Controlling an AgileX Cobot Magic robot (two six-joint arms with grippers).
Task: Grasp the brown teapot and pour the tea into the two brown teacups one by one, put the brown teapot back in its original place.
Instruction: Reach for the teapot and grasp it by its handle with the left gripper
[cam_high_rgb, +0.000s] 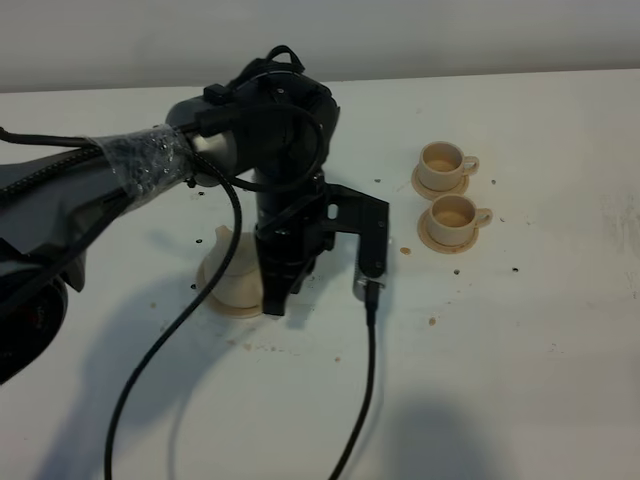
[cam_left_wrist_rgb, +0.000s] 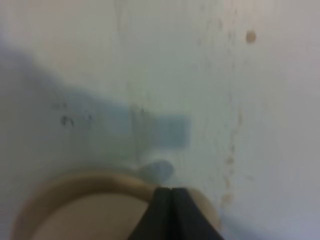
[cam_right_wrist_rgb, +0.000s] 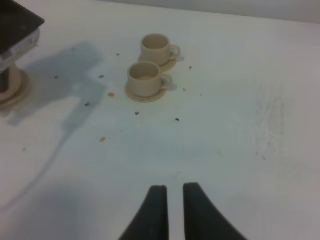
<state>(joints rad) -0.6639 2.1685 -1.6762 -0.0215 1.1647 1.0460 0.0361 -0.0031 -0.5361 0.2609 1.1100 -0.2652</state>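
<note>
**Teapot.** The teapot (cam_high_rgb: 238, 272) stands upright on the large saucer (cam_high_rgb: 222, 303), at 9 o'clock from the table's centre in the high view. Its spout points to about 11 o'clock. The saucer is wider than the pot body, so it probably serves as the resting place and catches drips.

**Left gripper.** The left gripper (cam_high_rgb: 275, 300) hangs vertically at the pot's 3 o'clock side, where the handle should be. The wrist view shows its fingers (cam_left_wrist_rgb: 162, 215) closed to a thin seam. The handle is hidden, so a hold on it cannot be confirmed.

**Right gripper.** The right gripper (cam_right_wrist_rgb: 170, 200) sits over bare table (cam_high_rgb: 520, 350). Its fingers are parted by a narrow gap and hold nothing. This looks like a standby position, clear of the pouring area.

**Cups.** The far cup (cam_high_rgb: 441, 160) sits at 12 o'clock of the near cup (cam_high_rgb: 453, 213), just beside it, and both lie at 2 o'clock from the pot. Each rests on its own small saucer with its handle toward 3 o'clock. Both look empty, so pouring appears not to have begun.

**Materials.** All the crockery is matte beige ceramic with rounded shapes. The table is smooth and white, speckled with brown drips and dark specks.
</note>
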